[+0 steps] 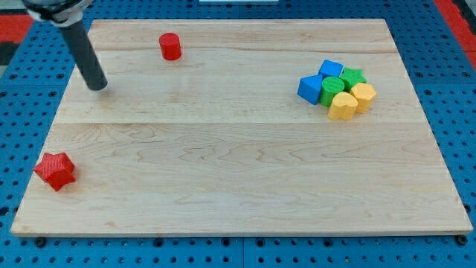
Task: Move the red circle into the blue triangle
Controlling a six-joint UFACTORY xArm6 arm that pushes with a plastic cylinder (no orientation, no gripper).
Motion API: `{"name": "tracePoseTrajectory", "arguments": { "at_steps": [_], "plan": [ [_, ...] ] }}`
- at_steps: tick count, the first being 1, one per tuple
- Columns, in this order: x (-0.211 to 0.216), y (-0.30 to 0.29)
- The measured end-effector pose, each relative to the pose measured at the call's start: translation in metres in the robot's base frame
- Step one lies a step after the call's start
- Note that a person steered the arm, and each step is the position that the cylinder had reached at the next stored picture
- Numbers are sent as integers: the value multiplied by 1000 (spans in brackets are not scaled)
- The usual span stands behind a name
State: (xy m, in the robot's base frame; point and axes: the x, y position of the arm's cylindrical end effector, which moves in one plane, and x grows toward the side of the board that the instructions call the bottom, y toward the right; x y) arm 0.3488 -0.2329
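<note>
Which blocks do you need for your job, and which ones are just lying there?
For the job:
my tip
red circle, to the right of my tip, apart from it
blue triangle, in the cluster at the view's right

Just lying about:
red star
blue cube
green circle
green star
two yellow blocks

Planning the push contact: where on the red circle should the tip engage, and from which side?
No grip here, only a push. Put my tip against the red circle's curved side wall facing the view's left, slightly toward the top. The blue triangle lies toward the view's right and lower. The round wall can slip off the rod, so keep the contact centred.
</note>
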Motion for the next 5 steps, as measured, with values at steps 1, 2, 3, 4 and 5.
{"name": "tracePoseTrajectory", "arguments": {
  "at_steps": [1,2,3,4,5],
  "plan": [
    [-32,1],
    [-67,16],
    [-91,43],
    [-91,119],
    [-77,173]
  ]
}}
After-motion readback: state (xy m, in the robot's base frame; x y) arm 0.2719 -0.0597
